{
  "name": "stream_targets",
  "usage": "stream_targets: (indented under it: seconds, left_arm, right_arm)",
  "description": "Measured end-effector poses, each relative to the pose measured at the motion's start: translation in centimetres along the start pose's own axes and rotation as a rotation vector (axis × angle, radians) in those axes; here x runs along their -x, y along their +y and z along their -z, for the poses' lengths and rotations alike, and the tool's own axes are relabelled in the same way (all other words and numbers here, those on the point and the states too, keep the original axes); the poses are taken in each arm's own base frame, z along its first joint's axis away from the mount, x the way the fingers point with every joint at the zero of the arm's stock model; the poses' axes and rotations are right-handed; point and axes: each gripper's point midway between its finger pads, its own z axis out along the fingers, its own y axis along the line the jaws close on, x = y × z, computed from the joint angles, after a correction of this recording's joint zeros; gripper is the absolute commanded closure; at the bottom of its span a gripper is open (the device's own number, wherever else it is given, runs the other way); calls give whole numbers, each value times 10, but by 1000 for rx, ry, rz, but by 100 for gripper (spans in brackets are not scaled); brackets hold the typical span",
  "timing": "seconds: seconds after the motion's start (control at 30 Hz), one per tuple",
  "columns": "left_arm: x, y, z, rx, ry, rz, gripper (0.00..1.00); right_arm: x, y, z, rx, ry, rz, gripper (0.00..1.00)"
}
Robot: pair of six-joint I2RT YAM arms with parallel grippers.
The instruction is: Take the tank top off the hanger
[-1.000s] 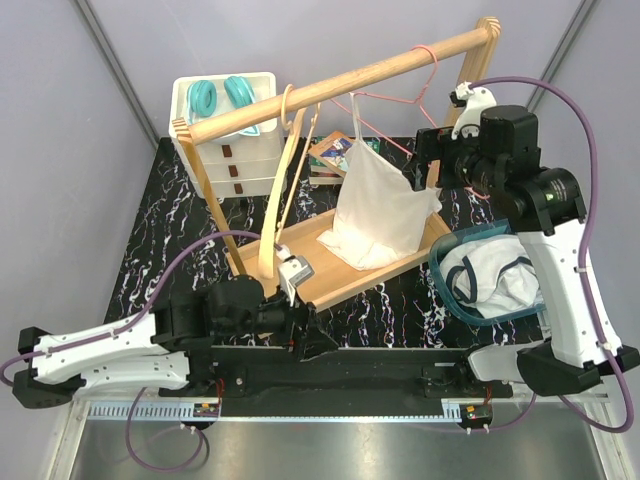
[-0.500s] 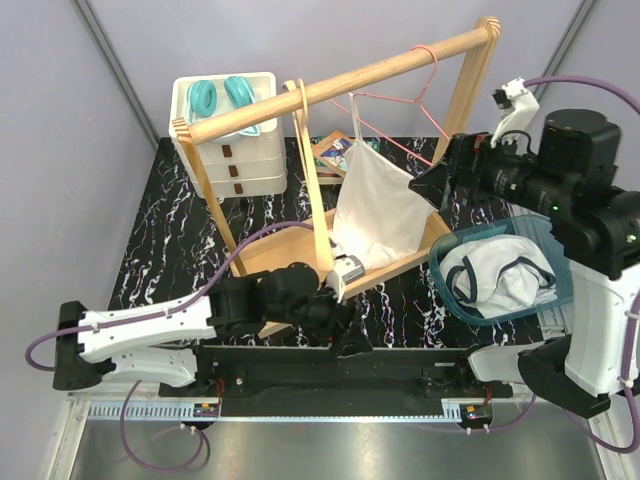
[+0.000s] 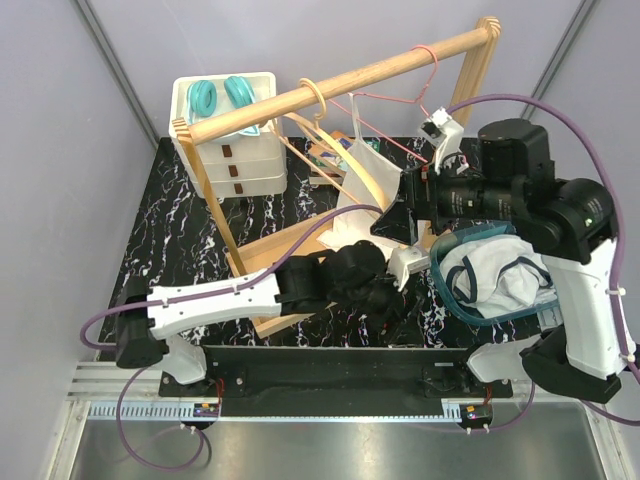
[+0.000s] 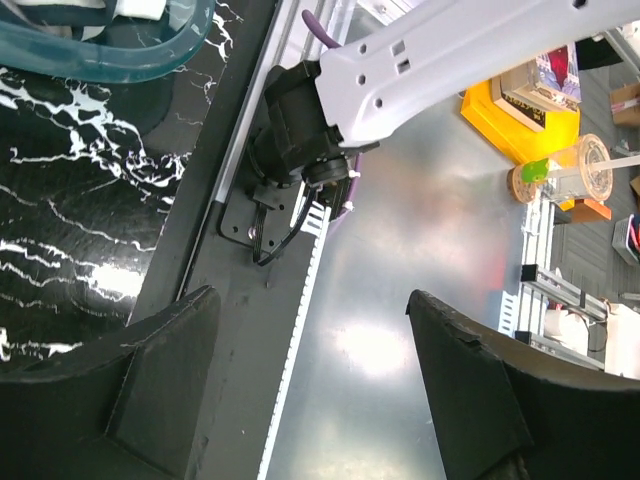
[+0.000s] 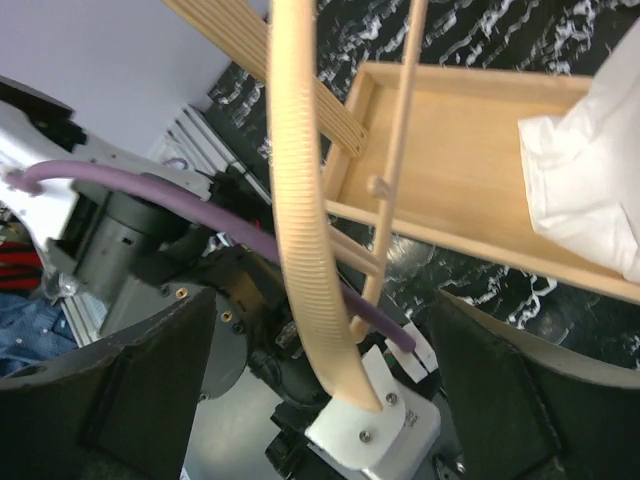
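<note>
My left gripper (image 4: 312,395) gaped low, reaching rightward; my right gripper (image 5: 320,385) gaped too, held high, pointing left.

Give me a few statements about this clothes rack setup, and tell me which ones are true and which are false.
1. The pink wire hanger hooks over the wooden rail. True.
2. The teal plastic bin is empty. False: a white garment with dark trim lies in it.
3. The left gripper is shut on cloth. False: its fingers stand apart with nothing between them.
4. On the white drawer unit sit two teal round objects. True.
5. The light wooden hanger lies flat on the table. False: it hangs from the rail.
</note>
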Motion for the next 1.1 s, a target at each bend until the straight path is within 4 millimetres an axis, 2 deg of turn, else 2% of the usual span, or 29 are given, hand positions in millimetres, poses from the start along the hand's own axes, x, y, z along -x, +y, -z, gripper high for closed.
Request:
stream_targets:
  seconds: [0.07, 0.23, 0.47, 0.57, 0.73, 1.0, 1.1]
  left_arm:
    - [1, 2, -5, 1, 11, 1, 21]
    - [1, 5, -14, 0, 29, 1, 21]
    - [4, 10, -13, 9, 26, 10, 21]
    - [5, 13, -12, 14, 26, 15, 21]
    - [7, 17, -11, 22, 21, 22, 21]
    - [4, 16, -10, 11, 36, 27, 22]
    - [3, 15, -10, 5, 42, 31, 23]
  right_arm:
    - [-9, -8, -7, -20, 40, -18, 19]
    - [-27, -26, -15, -87, 91, -44, 21]
    - [-27, -31, 3, -147, 37, -20, 21]
    - [-29, -29, 11, -149, 21, -14, 25]
    - [-30, -26, 19, -143, 2, -6, 55]
    - [-42, -31, 17, -153, 31, -17, 70]
    - [-42, -33, 16, -161, 33, -19, 81]
